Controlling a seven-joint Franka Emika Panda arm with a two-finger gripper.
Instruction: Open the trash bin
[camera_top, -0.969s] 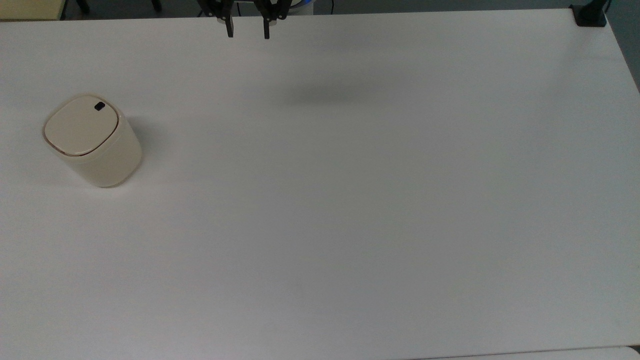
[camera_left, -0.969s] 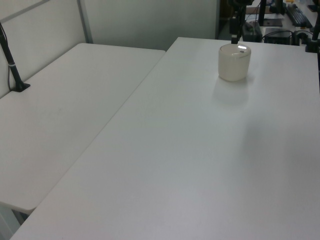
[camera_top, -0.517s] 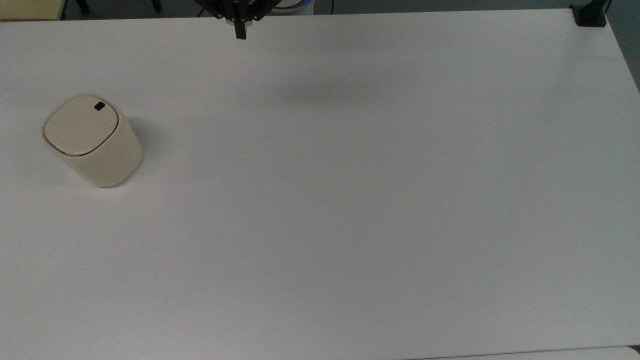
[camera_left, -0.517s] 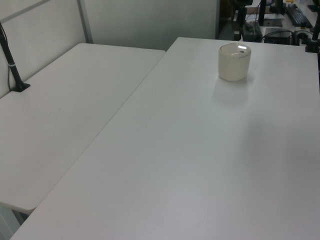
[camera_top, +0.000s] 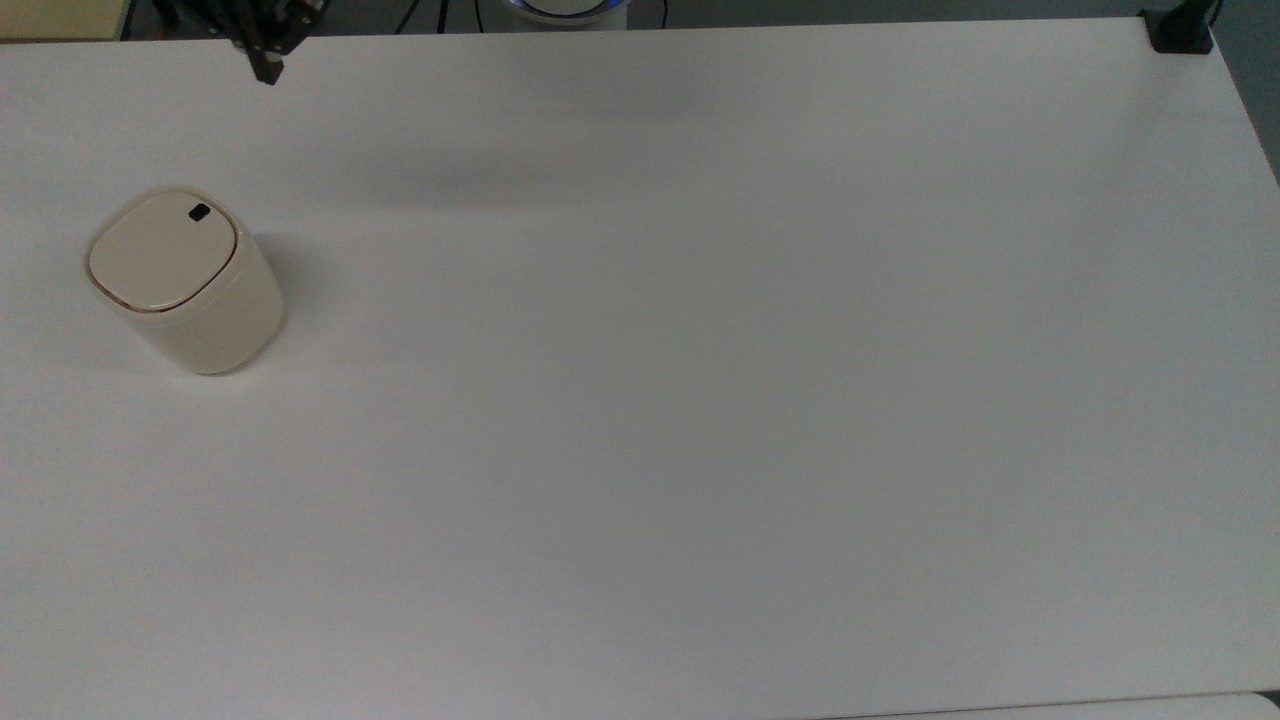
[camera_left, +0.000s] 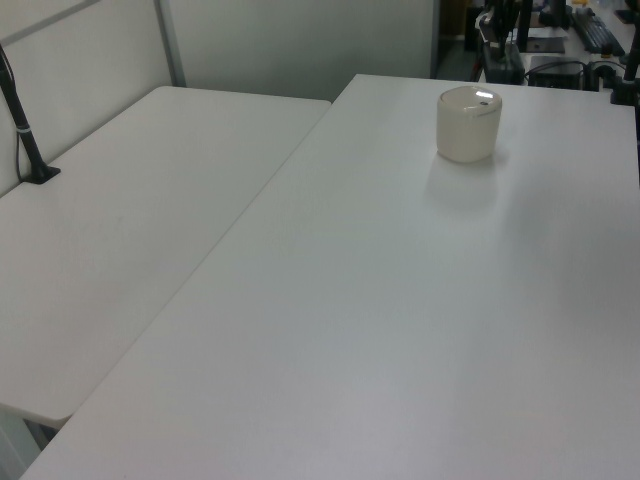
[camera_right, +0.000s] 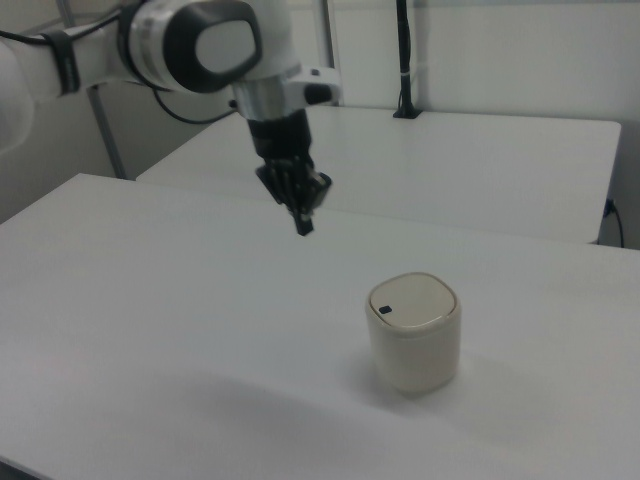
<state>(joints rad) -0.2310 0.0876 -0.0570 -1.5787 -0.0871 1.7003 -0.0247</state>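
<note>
A wide white tabletop (camera_top: 700, 400) carries a single cream trash bin (camera_top: 185, 285), standing upright near the top view's left edge. In the right view the bin (camera_right: 415, 335) sits toward the right of centre; in the left view it (camera_left: 468, 125) stands far back on the tabletop. Its flat lid (camera_top: 163, 250) lies shut, edged by a thin dark line, and a small black button (camera_top: 199, 212) sits on the lid at the side nearest the top view's upper edge. No brand, label or writing can be read on the bin.

A second white table (camera_left: 130, 210) butts against the first along the left view's left, with a pale partition wall (camera_left: 80, 60) behind it and a black clamp post (camera_left: 25, 130) at its edge. Another black clamp (camera_top: 1180, 30) grips the top view's upper right corner of the tabletop. In the right view a black pole (camera_right: 404, 60) rises from the far table.

The white arm (camera_right: 190, 45) reaches in from the right view's upper left. Its black claw (camera_right: 302, 222) points downward, fingers pressed together into one tip, hanging above the tabletop well apart from the bin. In the top view the claw (camera_top: 266, 72) shows at the upper edge, up and right of the bin.
</note>
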